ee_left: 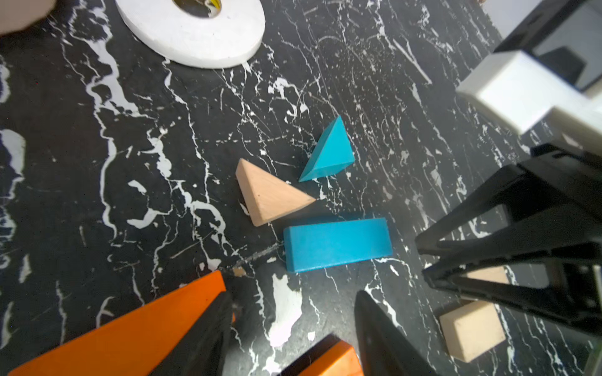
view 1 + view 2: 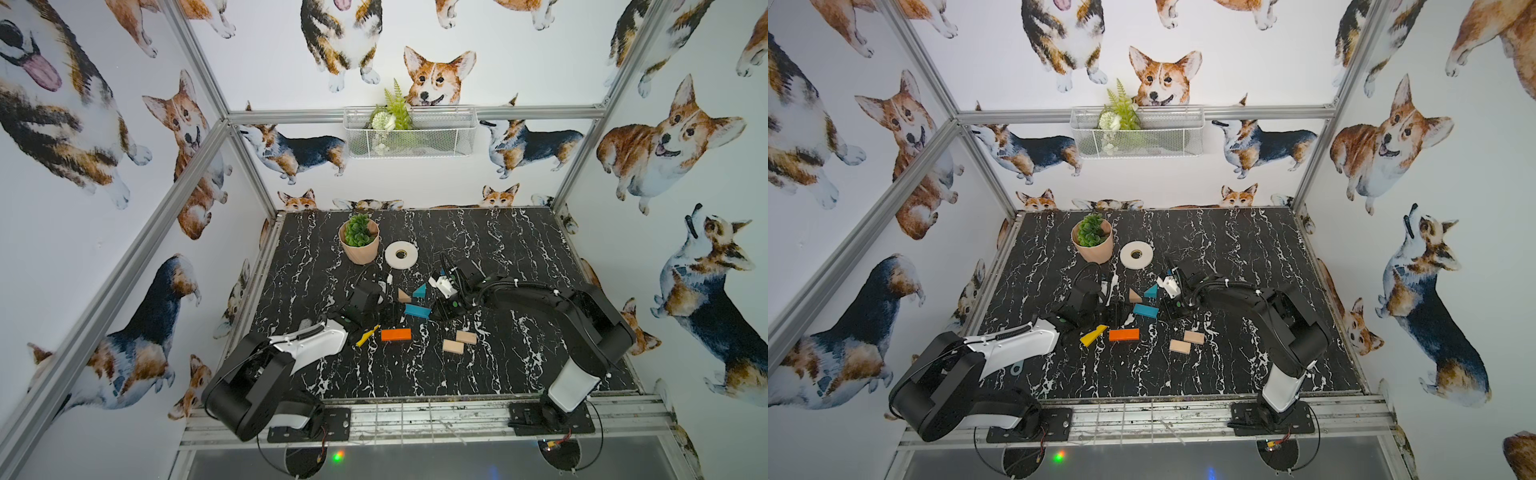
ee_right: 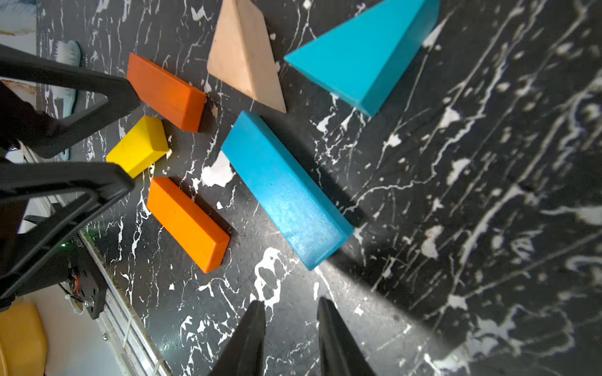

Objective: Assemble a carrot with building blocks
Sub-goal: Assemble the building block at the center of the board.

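The building blocks lie flat on the black marble table [image 2: 498, 249], grouped loosely. The wood triangle [image 1: 270, 195], teal triangle [image 1: 329, 156] and teal bar [image 1: 335, 244] sit close together, slightly apart. Toward the front lie an orange bar [image 2: 395, 335], a yellow block [image 2: 368, 336] and two plain-wood rectangles [image 2: 459, 341]. A second orange bar [image 3: 166, 91] lies against the outside of a left finger. My left gripper [image 1: 293, 294] is open just to the left of the teal bar. My right gripper [image 3: 290, 301] is open a little, empty, by the teal bar's end.
A potted green plant [image 2: 359, 241] and a white tape roll [image 2: 401, 254] stand behind the blocks. A wire basket [image 2: 409, 133] hangs on the back wall. The two grippers are close to each other over the middle of the table.
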Controlling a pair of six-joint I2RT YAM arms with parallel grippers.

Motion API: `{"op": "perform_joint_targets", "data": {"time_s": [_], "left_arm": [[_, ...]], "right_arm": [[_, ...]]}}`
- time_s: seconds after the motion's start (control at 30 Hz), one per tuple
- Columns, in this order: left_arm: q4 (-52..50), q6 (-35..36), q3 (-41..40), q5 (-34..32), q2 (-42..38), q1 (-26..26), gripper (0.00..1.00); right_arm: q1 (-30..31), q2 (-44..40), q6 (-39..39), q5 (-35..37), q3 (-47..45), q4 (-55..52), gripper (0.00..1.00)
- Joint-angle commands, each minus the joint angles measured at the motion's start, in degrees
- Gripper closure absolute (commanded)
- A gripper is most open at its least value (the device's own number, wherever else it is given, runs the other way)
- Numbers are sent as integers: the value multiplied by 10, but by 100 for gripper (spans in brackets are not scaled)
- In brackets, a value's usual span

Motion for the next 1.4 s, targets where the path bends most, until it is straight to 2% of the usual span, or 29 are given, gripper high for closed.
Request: {"op": "perform_joint_targets", "data": {"time_s": [0.0,0.13,0.2,0.27,0.63,0.83,0.97,1.03,1.13,1.37], "left_arm": [[-5,13,7,-2,13,0,42],[-3,12,7,2,17,0,54],[-1,11,7,5,18,0,59],[0,9,9,8,21,0,60],[-9,35,31,5,60,15,60],[4,38,39,49,89,48,59],[11,36,41,67,98,48,60],[15,35,42,77,102,48,61],[18,32,41,96,106,48,70],[22,29,41,103,110,48,70]], "right_arm": [[0,4,26,-5,-16,61,70],[0,16,30,-10,-14,68,71],[0,28,34,-18,-11,75,76],[0,37,37,-23,-9,83,79],[0,66,45,-28,10,102,81],[0,71,40,-17,21,98,81],[0,74,33,1,28,92,81],[0,76,32,7,30,90,81],[0,77,31,11,29,91,81],[0,76,30,11,29,90,81]]}}
